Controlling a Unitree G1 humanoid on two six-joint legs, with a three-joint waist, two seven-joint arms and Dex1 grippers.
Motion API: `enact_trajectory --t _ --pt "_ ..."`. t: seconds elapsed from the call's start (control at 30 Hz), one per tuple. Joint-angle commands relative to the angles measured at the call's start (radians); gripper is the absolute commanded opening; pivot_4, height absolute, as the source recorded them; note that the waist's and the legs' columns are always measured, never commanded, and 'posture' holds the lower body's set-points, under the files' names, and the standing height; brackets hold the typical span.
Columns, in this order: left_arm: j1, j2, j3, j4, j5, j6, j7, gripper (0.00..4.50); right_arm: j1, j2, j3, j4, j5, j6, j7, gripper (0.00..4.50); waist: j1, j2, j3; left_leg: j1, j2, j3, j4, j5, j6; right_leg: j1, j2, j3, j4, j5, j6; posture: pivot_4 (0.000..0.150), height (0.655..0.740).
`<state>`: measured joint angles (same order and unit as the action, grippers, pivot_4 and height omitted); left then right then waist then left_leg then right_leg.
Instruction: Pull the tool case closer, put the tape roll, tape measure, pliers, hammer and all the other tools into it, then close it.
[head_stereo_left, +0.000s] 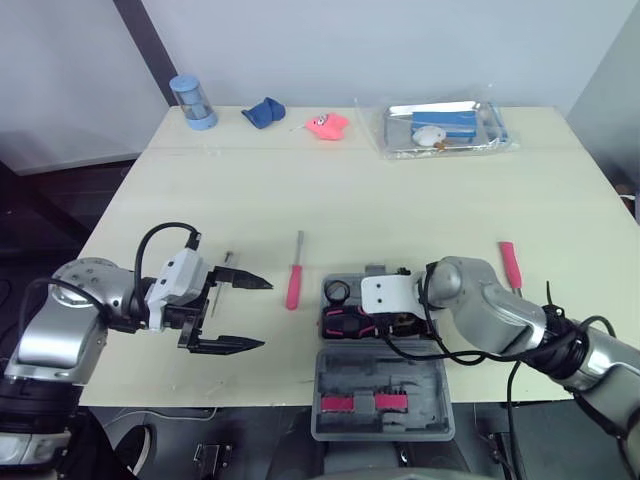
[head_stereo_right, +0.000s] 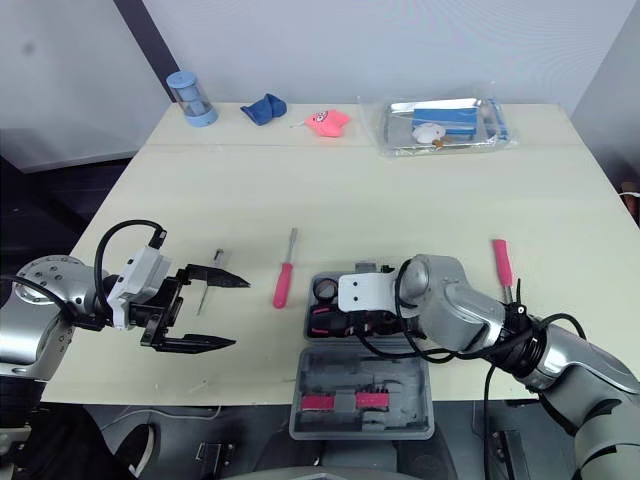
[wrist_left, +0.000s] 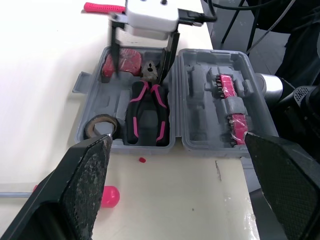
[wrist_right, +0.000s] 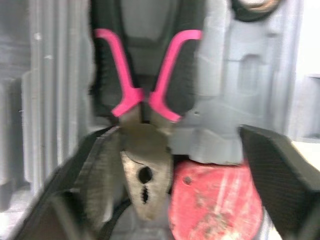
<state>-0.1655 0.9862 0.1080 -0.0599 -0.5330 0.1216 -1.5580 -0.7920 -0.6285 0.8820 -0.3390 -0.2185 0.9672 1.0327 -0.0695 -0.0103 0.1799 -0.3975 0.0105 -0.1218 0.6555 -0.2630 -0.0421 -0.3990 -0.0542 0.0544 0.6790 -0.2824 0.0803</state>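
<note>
We've got the tool case (head_stereo_left: 345, 318) lying open at the near edge of the table (head_stereo_left: 400, 200), a bit right of the middle. Its lid (head_stereo_left: 382, 398) is flopped toward us and hangs over the edge, with a row of pink bits (wrist_left: 229, 100) clipped inside.

The pliers (wrist_left: 146, 112) are already in the tray, pink and black handles pointing left. The tape roll (wrist_left: 101, 125) sits in the tray's far-left corner, and the red tape measure (wrist_left: 129, 59) is tucked into the right end beside the pliers' head.

The right gripper (wrist_left: 140, 78) is down over that right end of the tray. Its fingers (wrist_right: 102, 165) are spread apart, with the pliers' head and the tape measure between them, and they aren't pinching anything.

The left gripper (head_stereo_left: 265, 314) hangs over bare table well left of the case, also wide open and holding nothing.

Some tools are out on the table:
- A red screwdriver (head_stereo_left: 295, 283) lies just left of the case.
- A thin little metal tool (head_stereo_left: 222, 275) lies further left, right by the left gripper's fingers.
- A red-handled tool (head_stereo_left: 511, 265) lies to the right of the case. We can't tell what kind it is.

Along the far edge we see a blue cylinder (head_stereo_left: 193, 102), a blue cloth (head_stereo_left: 265, 112), a pink thing (head_stereo_left: 327, 125) and a clear bag (head_stereo_left: 445, 128) with a blue box in it.
</note>
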Motion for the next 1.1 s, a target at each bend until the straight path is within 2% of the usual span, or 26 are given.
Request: enact_trajectory --t 0.03,0.23,0.47,0.57,0.67,0.77,0.93,1.1 --pt "0.002 0.008 0.020 -0.028 -0.017 0.001 -0.017 4.50 0.002 -0.019 -0.101 -0.066 0.057 0.012 0.031 3.76 0.000 0.000 0.000 0.000 0.000 0.000 0.000 0.000 0.000 0.000 0.000 0.000 0.000 0.000 0.000 0.150 0.7400" --pt "0.001 0.010 0.023 -0.026 -0.019 0.005 -0.015 4.50 -0.036 0.011 -0.253 -0.100 0.199 0.091 0.076 3.76 -0.001 0.000 0.000 0.000 0.000 0.000 0.000 0.000 0.000 0.000 0.000 0.000 0.000 0.000 0.000 0.150 0.7400" --pt "-0.013 0.005 0.021 -0.021 -0.026 0.013 -0.014 4.50 0.070 0.047 -0.459 -0.057 0.342 -0.013 0.043 3.76 0.004 0.000 0.000 0.000 0.000 0.000 0.000 0.000 0.000 0.001 0.000 0.000 0.000 0.000 0.000 0.150 0.7400" --pt "-0.016 0.002 0.019 -0.021 -0.028 0.014 -0.015 4.50 0.166 0.060 -0.518 -0.035 0.388 -0.129 0.039 2.95 0.003 0.000 0.000 0.000 0.000 0.000 0.000 0.000 0.000 0.000 0.000 0.000 0.000 0.000 0.000 0.150 0.7400" --pt "-0.018 0.000 0.018 -0.021 -0.030 0.015 -0.014 4.50 0.251 0.090 -0.540 0.003 0.410 -0.247 0.020 1.66 0.001 0.000 0.000 0.000 0.000 0.000 -0.001 0.000 0.000 0.000 0.000 0.000 0.000 0.000 0.000 0.150 0.7400" --pt "-0.019 -0.003 0.018 -0.022 -0.032 0.016 -0.014 4.50 0.320 0.123 -0.533 0.068 0.403 -0.382 0.000 0.19 -0.002 0.000 0.000 0.000 0.000 0.001 -0.001 0.000 0.000 0.000 0.000 0.000 0.000 0.000 0.000 0.150 0.7400" --pt "-0.026 -0.012 0.011 -0.020 -0.030 0.016 -0.011 4.50 0.379 0.156 -0.514 0.208 0.362 -0.579 -0.021 0.09 0.001 0.000 0.000 0.001 0.000 0.001 -0.001 0.000 0.000 0.001 0.000 0.000 0.000 0.000 0.000 0.150 0.7400" --pt "-0.029 -0.018 0.011 -0.017 -0.028 0.013 -0.011 4.50 0.398 0.163 -0.478 0.303 0.314 -0.657 -0.024 0.09 0.000 0.000 0.000 0.001 0.000 0.001 -0.001 0.000 0.000 0.001 0.000 0.000 0.000 0.000 0.000 0.150 0.7400"
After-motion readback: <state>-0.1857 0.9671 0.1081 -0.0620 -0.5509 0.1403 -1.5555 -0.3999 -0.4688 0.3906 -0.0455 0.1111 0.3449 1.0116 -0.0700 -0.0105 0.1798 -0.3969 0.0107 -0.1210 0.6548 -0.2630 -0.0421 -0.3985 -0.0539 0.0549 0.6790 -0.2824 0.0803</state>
